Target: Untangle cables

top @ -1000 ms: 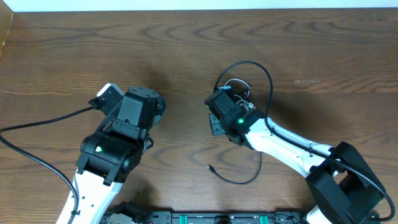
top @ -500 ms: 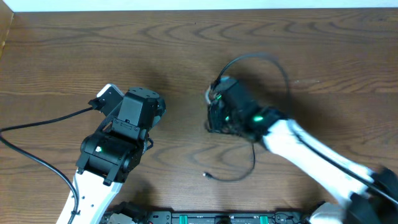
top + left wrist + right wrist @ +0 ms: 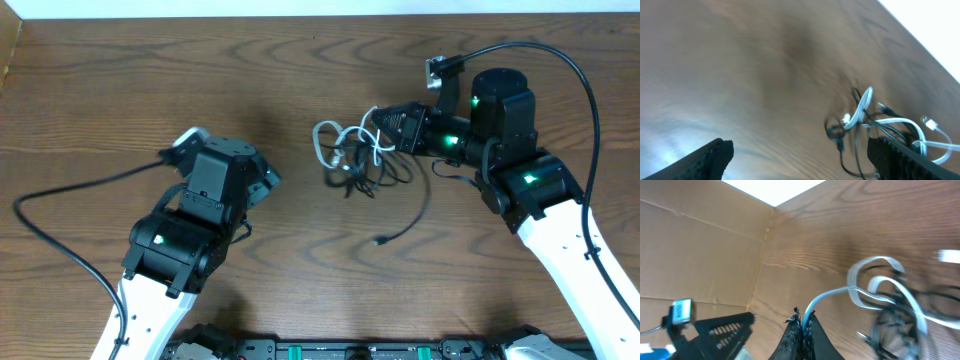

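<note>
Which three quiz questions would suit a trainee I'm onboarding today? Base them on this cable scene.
1. True or false: the left gripper touches the tangle of thin black and white cables on the brown wooden table.
2. Pick one: the right gripper is shut on A) a white cable strand, B) a black plug, C) nothing.
3. Fill in: the left gripper stands ___.
Key: 1 false; 2 A; 3 open.
</note>
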`<state>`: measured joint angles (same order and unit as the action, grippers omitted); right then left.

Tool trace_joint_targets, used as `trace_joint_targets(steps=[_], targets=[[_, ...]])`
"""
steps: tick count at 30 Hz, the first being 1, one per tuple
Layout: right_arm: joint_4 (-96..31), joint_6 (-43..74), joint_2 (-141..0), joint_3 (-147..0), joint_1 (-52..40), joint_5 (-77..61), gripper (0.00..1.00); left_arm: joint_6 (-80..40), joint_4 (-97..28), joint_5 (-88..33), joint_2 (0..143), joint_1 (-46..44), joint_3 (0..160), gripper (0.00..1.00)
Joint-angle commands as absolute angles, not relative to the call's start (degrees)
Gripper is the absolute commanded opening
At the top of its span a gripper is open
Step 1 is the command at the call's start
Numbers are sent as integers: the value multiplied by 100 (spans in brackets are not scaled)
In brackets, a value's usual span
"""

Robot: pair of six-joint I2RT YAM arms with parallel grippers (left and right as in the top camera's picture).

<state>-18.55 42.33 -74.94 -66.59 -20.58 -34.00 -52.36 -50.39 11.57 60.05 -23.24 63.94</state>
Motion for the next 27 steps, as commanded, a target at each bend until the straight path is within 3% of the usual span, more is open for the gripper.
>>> trace_joint_targets(steps=[1, 4, 12, 27], targets=[[-1739, 4434, -7450, -6678, -2034, -3747, 1, -3675, -4379, -567, 6029, -2331, 6396, 92], [-1741, 4434, -7450, -6678, -2034, -3750, 1, -3308, -3771, -1380, 6066, -2497, 6396, 92], [-1730, 4429, -7448, -6678, -2027, -3747, 1, -4298, -3649, -1507, 6814, -2961, 6396, 91], [-1573, 4252, -7218, -6681, -1568, -4217, 1, -4425, -2202, -2034, 8947, -3640, 6396, 92]])
